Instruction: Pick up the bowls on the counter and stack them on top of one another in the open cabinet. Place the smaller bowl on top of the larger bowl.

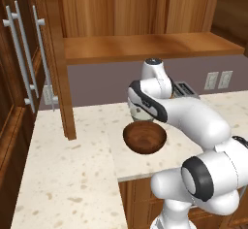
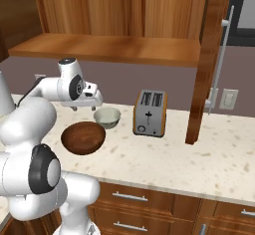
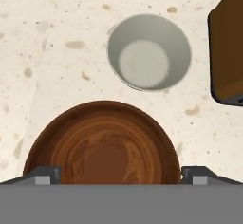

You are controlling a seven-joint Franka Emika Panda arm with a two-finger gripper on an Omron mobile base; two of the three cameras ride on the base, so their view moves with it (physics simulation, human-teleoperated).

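The larger bowl (image 3: pixel 102 142), wide and dark brown wood, sits on the beige speckled counter (image 3: pixel 57 52) directly below my gripper (image 3: pixel 121 174). The gripper is open, its fingertips (image 3: pixel 43 174) spread to either side of the bowl's near rim with nothing held. Just beyond it stands the smaller bowl (image 3: pixel 149 52), pale grey-green and empty. From the right base view, the gripper (image 2: pixel 85 104) hovers above and behind the larger bowl (image 2: pixel 83 137), next to the smaller bowl (image 2: pixel 107 117). In the left base view my arm hides most of the smaller bowl behind the larger bowl (image 1: pixel 145 137). The open cabinet (image 2: pixel 109 47) hangs above.
A toaster (image 2: pixel 149 113) stands on the counter just right of the small bowl. A vertical wooden post (image 2: pixel 204 79) rises further right. A dark tall cabinet with long silver handles (image 1: pixel 22 58) flanks the left. Wall sockets (image 1: pixel 218 80) sit behind.
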